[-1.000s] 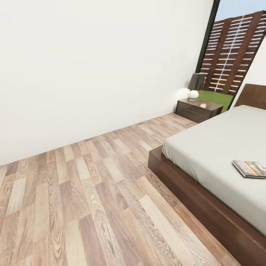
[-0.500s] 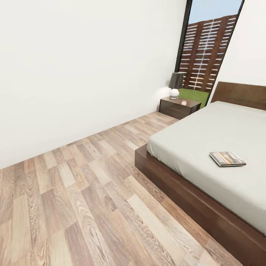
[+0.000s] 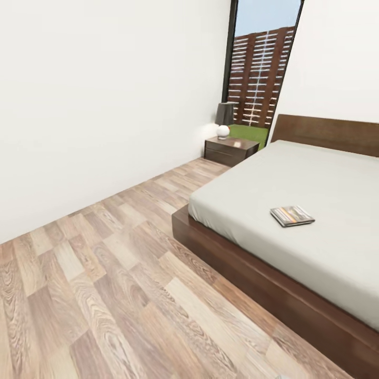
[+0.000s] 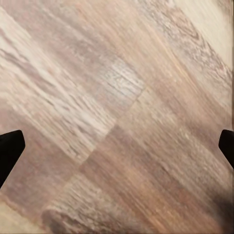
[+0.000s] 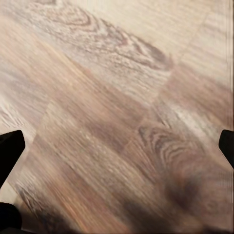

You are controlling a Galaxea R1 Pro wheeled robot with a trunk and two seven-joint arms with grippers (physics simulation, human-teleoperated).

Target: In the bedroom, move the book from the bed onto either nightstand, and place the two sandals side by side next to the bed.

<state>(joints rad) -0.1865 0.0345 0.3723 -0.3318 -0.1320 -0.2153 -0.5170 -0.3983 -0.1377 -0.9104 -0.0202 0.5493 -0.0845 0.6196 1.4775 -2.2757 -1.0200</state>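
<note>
The book [image 3: 292, 215] lies flat on the pale mattress of the bed [image 3: 321, 189], near its left side. The bed's dark wooden frame runs along the floor on the right of the head view, with the headboard against the far wall. A dark nightstand [image 3: 230, 150] with a dark-shaded, white-based lamp [image 3: 224, 120] stands at the far end, left of the headboard. The blue sandals are out of view. My left gripper [image 4: 117, 146] hangs open above bare floor planks. My right gripper [image 5: 117, 146] is open too, over the same wood floor, with nothing between its fingers.
A wood-plank floor [image 3: 105, 273] stretches between the white wall [image 3: 105, 95] on the left and the bed. A tall dark-framed window [image 3: 260, 73] behind the nightstand shows a slatted fence and grass.
The whole head view has shifted: the camera has turned right, so the bed, book and nightstand now sit further left and more of the bed shows. Nothing in the room has moved.
</note>
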